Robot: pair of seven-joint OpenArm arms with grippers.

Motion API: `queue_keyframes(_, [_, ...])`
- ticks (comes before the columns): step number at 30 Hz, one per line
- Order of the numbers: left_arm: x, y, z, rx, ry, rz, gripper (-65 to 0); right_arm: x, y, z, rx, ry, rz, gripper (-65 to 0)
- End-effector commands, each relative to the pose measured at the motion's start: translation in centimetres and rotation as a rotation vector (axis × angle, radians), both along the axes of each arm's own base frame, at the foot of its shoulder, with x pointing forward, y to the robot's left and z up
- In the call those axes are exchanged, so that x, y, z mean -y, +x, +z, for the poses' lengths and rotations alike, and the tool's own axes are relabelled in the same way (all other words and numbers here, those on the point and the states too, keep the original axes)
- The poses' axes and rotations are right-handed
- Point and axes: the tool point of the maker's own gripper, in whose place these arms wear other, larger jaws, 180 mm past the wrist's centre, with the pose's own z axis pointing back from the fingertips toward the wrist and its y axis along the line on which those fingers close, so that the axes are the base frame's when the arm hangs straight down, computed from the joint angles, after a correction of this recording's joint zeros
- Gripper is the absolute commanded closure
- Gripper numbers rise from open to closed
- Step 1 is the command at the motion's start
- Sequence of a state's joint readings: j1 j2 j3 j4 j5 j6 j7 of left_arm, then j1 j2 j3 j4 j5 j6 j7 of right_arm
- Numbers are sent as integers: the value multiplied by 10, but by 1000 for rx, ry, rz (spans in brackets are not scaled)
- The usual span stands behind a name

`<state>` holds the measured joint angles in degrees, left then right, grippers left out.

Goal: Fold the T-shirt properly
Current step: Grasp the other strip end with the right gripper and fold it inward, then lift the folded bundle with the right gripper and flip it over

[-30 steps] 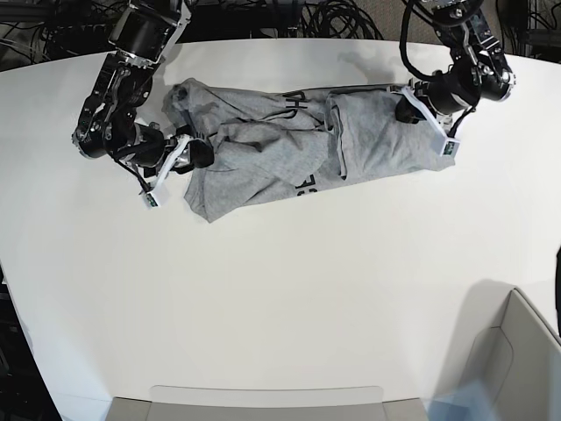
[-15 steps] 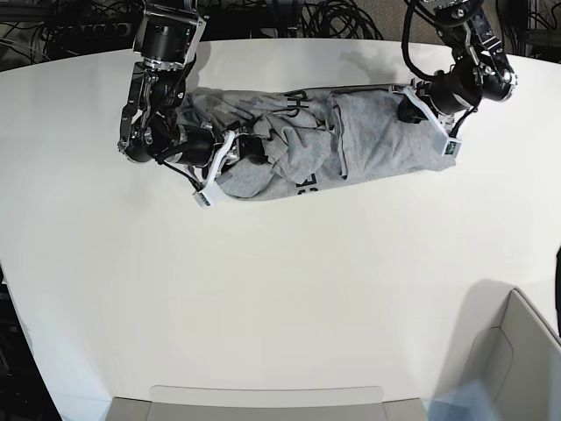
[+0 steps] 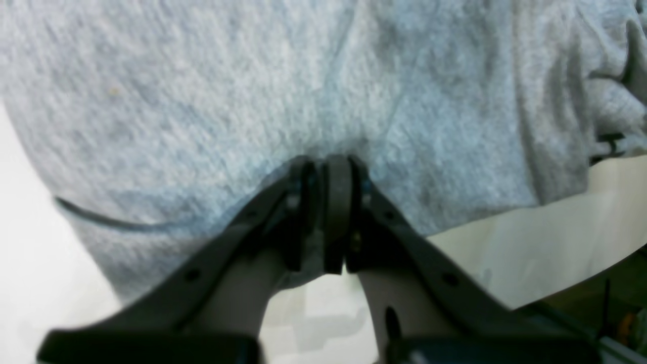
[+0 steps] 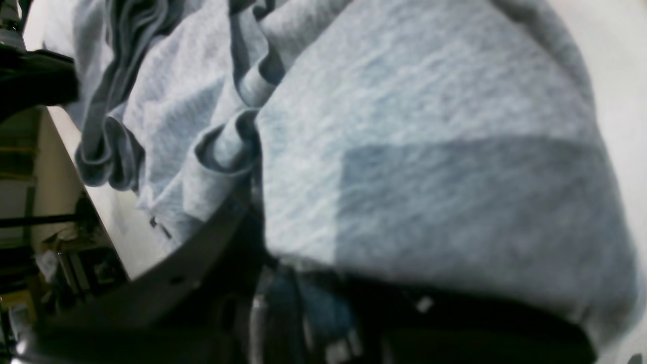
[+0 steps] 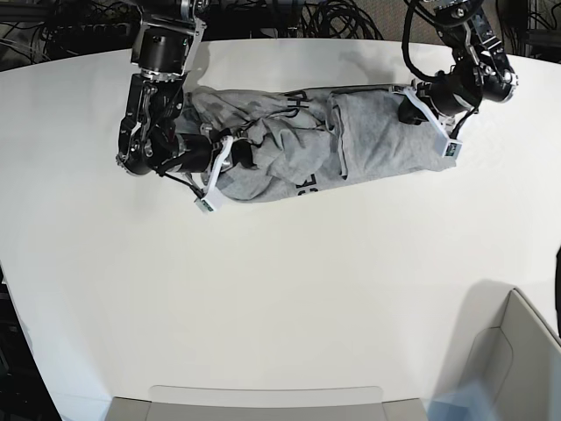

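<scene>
The heather-grey T-shirt [image 5: 377, 132] lies bunched in a long roll across the far side of the white table [image 5: 280, 289], with black lettering showing near its middle. My left gripper [image 5: 410, 107] is at the shirt's right end. In the left wrist view this gripper [image 3: 327, 172] is shut, hovering empty above the T-shirt [image 3: 252, 76]. My right gripper [image 5: 230, 158] is buried in the crumpled left end. In the right wrist view the T-shirt [image 4: 429, 151] drapes over it. Only one dark finger [image 4: 202, 237] shows there, so how its jaws stand is hidden.
A grey bin [image 5: 517, 351] stands at the near right corner, and a shallow tray edge [image 5: 263, 396] runs along the front. Black cables [image 5: 333, 17] hang behind the table's far edge, close to the shirt.
My right gripper swept right, pushing the shirt's spread left part in toward the middle, then eased back slightly. The left arm and the right end of the shirt stayed still.
</scene>
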<state>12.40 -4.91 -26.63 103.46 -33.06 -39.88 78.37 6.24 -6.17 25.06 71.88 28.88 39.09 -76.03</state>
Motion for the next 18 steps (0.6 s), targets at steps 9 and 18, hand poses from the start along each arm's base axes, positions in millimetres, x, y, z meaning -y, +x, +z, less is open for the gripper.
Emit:
queue_keyframes(9, [-1,18,34,123,40,-16,-56,125,33,9,19,-279,-128,0])
queue_keyframes(18, [-5,15,32,112,55,-17,-56,155,65,58,215,-389,-146,0])
